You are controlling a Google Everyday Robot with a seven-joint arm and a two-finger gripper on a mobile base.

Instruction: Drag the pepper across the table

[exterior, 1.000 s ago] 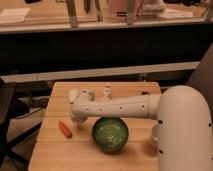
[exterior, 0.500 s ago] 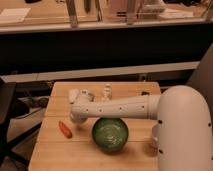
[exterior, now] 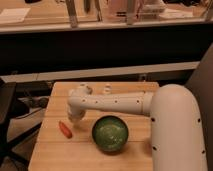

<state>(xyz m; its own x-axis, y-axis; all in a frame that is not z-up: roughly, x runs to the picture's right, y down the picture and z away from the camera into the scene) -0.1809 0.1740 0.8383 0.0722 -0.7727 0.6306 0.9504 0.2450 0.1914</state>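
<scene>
**Arm moving over the table, pepper sitting just left of the bowl**

Checking in from my remote seat. I'll use the green bowl (exterior: 110, 133) as my reference point. The bowl sits toward the near-middle of the table (exterior: 55, 155), open side up. The pepper (exterior: 65, 129) is lying flat on the wood just to the left of the bowl, with a small gap between them, its length angled a bit toward the near edge.

My white arm (exterior: 115, 103) stretches in from the right, passing behind the bowl. The gripper (exterior: 75, 118) hangs at the arm's far end, behind and to the left of the bowl, just above and behind the pepper. I can't tell whether it's actually touching the pepper.

Further back from the bowl, near the table's far edge, there's a small white object (exterior: 107, 89).
</scene>
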